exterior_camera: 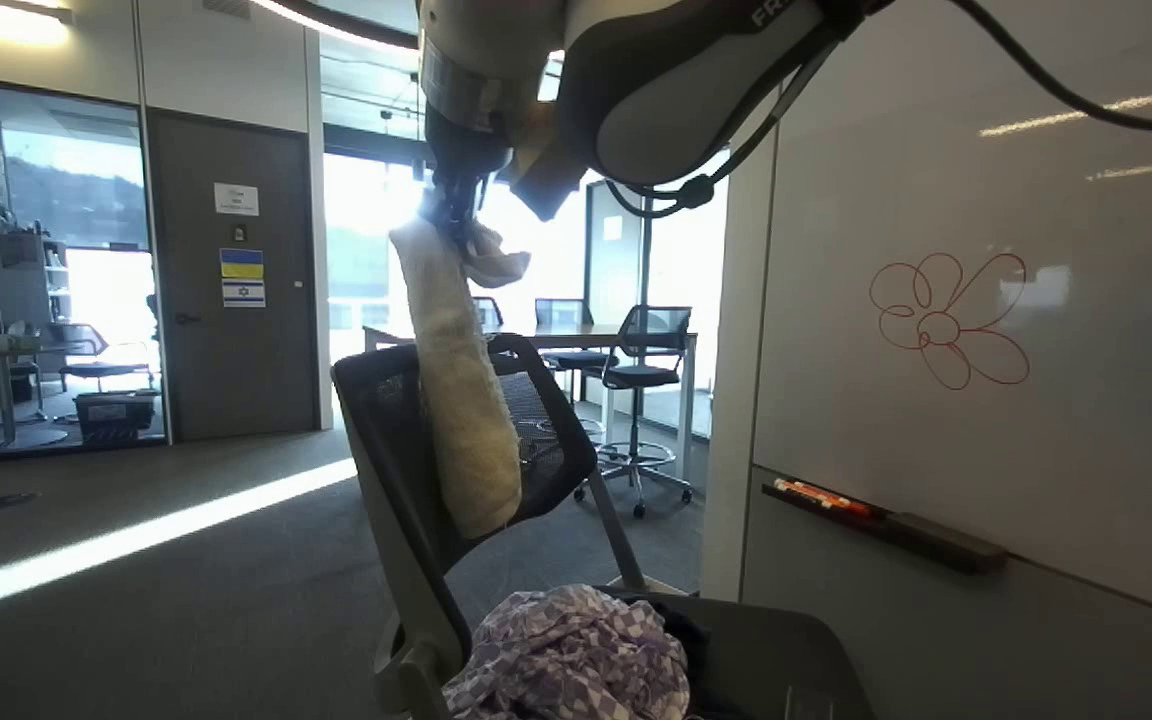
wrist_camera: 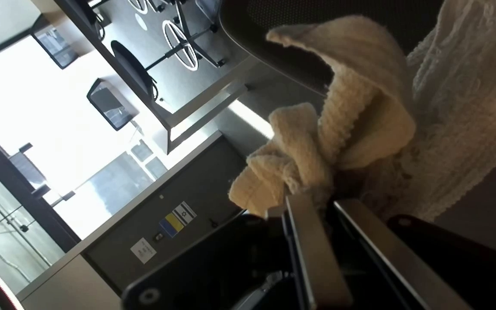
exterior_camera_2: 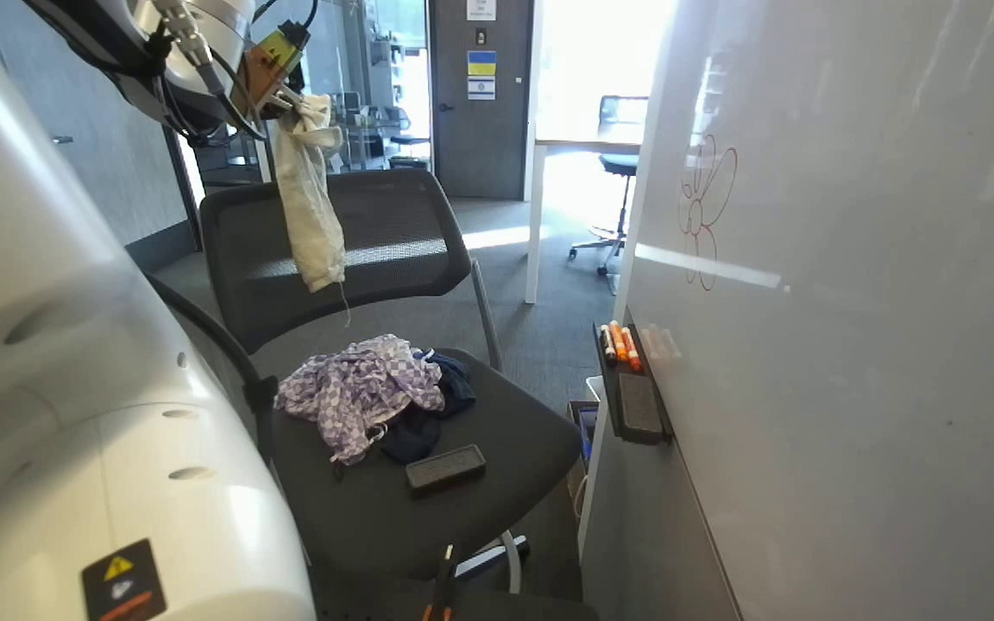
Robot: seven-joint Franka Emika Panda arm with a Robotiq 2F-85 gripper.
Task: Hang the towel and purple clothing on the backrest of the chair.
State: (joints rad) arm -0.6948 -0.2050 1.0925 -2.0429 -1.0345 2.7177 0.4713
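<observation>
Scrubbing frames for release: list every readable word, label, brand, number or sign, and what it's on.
"FR", on the robot arm; what follows isn't readable.
Black label on the robot arm: warning triangle, no readable words.
Paper sign on the door: print too small to read.
Upper flag, blue over yellow, and lower flag, white with a star, same door: no words visible.
Whiteboard: red flower drawing, no words.

The site is an office, indicated by the glossy white whiteboard (exterior_camera: 1046, 320), clear glass partition (exterior_camera: 46, 280) and tall black mesh-backed chairs (exterior_camera: 642, 377).
</observation>
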